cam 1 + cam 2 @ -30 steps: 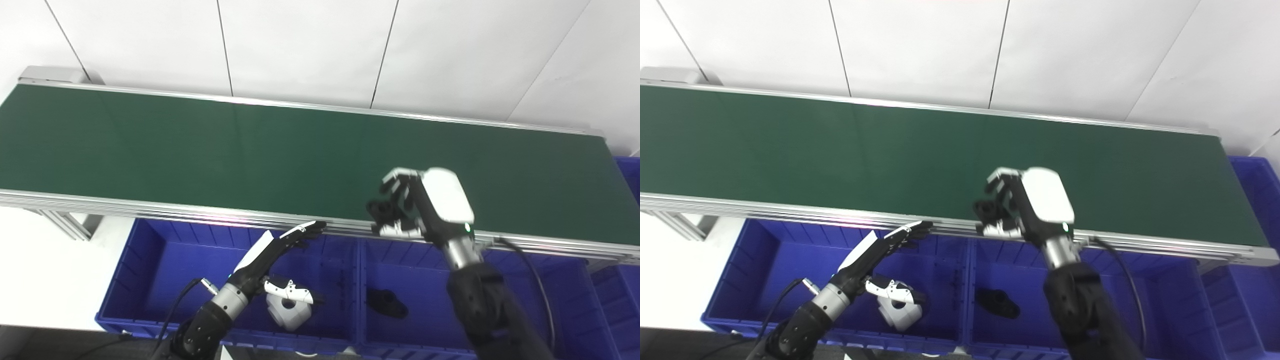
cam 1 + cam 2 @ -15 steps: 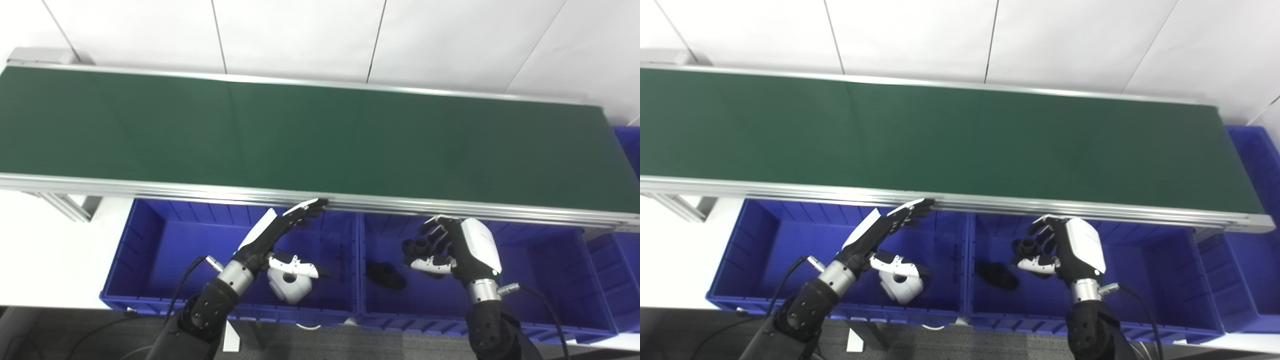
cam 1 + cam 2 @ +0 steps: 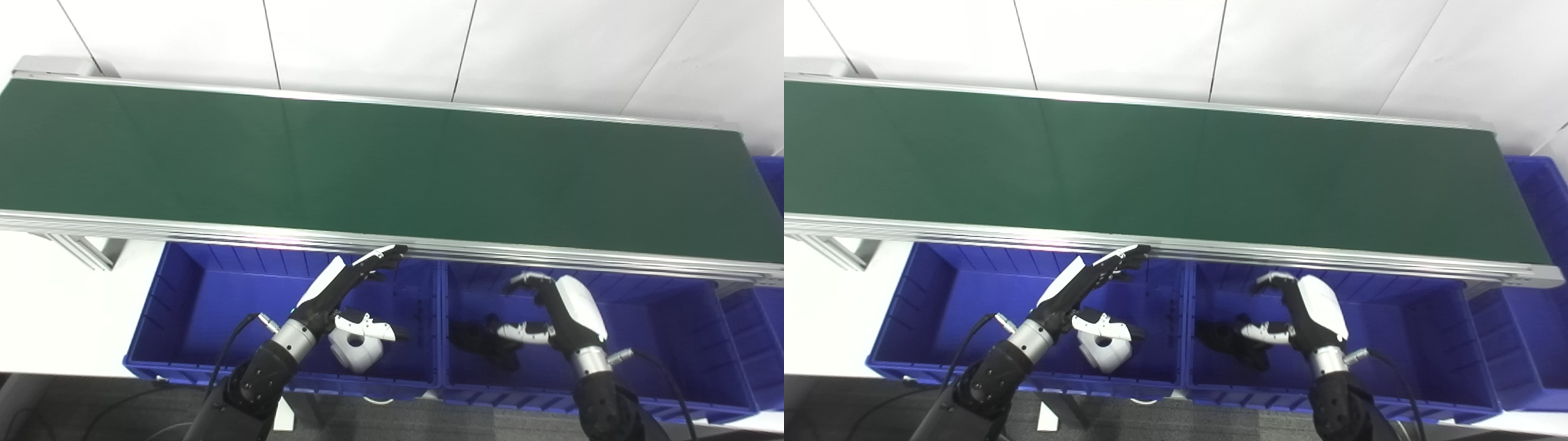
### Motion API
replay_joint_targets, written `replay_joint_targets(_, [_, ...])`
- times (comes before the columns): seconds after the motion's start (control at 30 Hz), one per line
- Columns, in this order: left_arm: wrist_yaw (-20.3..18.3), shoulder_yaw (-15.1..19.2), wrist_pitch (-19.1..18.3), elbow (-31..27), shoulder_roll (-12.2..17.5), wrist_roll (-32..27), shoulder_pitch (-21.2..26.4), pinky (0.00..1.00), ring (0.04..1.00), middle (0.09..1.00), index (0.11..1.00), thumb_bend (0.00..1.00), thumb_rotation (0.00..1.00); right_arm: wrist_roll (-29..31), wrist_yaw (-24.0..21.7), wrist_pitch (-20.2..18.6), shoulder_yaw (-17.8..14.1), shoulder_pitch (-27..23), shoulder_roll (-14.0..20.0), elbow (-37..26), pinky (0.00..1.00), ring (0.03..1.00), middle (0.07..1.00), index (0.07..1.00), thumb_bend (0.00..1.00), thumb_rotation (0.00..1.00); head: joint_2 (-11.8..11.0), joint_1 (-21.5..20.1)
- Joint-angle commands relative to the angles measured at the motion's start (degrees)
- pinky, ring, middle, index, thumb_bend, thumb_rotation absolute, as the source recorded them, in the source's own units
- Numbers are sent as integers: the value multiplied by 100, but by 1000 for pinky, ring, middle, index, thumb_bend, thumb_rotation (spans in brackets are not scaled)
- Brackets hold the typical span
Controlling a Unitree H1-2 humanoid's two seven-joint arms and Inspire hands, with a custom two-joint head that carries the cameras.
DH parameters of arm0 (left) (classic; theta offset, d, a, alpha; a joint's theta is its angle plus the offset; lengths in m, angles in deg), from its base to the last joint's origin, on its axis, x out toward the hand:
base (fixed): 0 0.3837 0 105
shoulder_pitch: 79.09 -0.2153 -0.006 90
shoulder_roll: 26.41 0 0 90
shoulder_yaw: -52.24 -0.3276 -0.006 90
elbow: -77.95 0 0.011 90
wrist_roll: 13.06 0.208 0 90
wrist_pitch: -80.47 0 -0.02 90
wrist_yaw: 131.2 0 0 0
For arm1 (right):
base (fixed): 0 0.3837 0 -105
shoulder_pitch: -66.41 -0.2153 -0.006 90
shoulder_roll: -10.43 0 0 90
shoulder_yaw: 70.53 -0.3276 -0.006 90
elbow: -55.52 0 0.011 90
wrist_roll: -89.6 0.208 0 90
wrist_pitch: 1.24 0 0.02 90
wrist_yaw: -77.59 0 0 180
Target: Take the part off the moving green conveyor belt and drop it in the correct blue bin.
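A green conveyor belt [image 3: 380, 165] runs bare across the frame from the left edge to the right, a silver rail along its near edge, white wall panels [image 3: 367, 49] behind it. Below that rail sit blue bins side by side. At left, over the left bin [image 3: 184, 318], the left hand [image 3: 343, 288] reaches up with its fingers [image 3: 383, 260] stretched out straight and spread, holding nothing, their tips just under the belt's near rail. Beneath its wrist a white part [image 3: 355, 349] with a round hole lies near the front right corner of that bin. Across the divider, in the middle bin [image 3: 661, 343], black parts [image 3: 484, 343] lie on the floor near the left wall; whether they are one piece or two cannot be told. Just beside them hangs the right hand [image 3: 560, 312], its fingers [image 3: 527, 280] curled apart above and its thumb [image 3: 520, 332] pointing toward the black parts, its grasp empty. Whether the thumb tip touches the parts cannot be told. At the far right edge a further blue bin [image 3: 1534, 257] shows past the belt's end.
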Motion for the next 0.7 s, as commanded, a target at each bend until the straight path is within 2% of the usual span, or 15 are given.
replay_joint_targets(0.0, [44, 17, 42, -249, -41, 27, 83, 793, 865, 892, 895, 721, 408, 218, 126, 166, -65, 70, -195, -359, 868, 974, 996, 961, 762, 293, 2, -10])
replay_joint_targets(0.1, [43, 14, -11, -297, -24, 48, 59, 798, 869, 896, 897, 723, 416, 405, 221, 413, -27, 184, -524, -550, 898, 995, 1000, 992, 784, 272, -15, 59])
replay_joint_targets(0.13, [53, 16, -5, -303, -22, 48, 53, 802, 871, 897, 898, 724, 423, 492, 243, 532, -23, 218, -593, -563, 860, 972, 1000, 997, 783, 267, -8, 135])
replay_joint_targets(0.17, [66, 20, -2, -312, -25, 49, 41, 802, 871, 897, 898, 724, 422, 577, 254, 654, -25, 251, -637, -562, 734, 840, 1000, 999, 777, 248, -8, 293])
replay_joint_targets(0.2, [85, 23, -11, -327, -32, 61, 28, 803, 871, 895, 897, 726, 421, 705, 242, 802, -46, 272, -663, -534, 676, 774, 1000, 1000, 769, 249, -12, 322])
replay_joint_targets(0.23, [108, 29, -19, -345, -46, 70, 6, 807, 873, 894, 896, 729, 419, 922, 175, 947, -94, 298, -682, -506, 727, 790, 1000, 996, 762, 245, -36, 467])
replay_joint_targets(0.27, [120, 36, -36, -366, -63, 70, -14, 815, 877, 895, 895, 728, 411, 1145, 110, 1125, -141, 311, -681, -447, 828, 884, 994, 981, 761, 248, -43, 485])
replay_joint_targets(0.33, [159, 42, -40, -364, -97, 86, -38, 819, 880, 897, 896, 725, 408, 1500, 54, 1428, -236, 315, -697, -296, 855, 899, 969, 962, 771, 259, -77, 580])
replay_joint_targets(0.5, [288, 49, 7, -251, -157, 132, -55, 810, 879, 904, 898, 714, 398, 2049, -182, 1703, -364, 291, -699, -63, 774, 852, 888, 907, 797, 293, -180, 637])
replay_joint_targets(0.67, [372, 47, 37, -221, -163, 191, -53, 808, 879, 905, 900, 698, 384, 2256, -351, 1763, -405, 268, -666, 59, 753, 836, 873, 895, 798, 310, -224, 514])
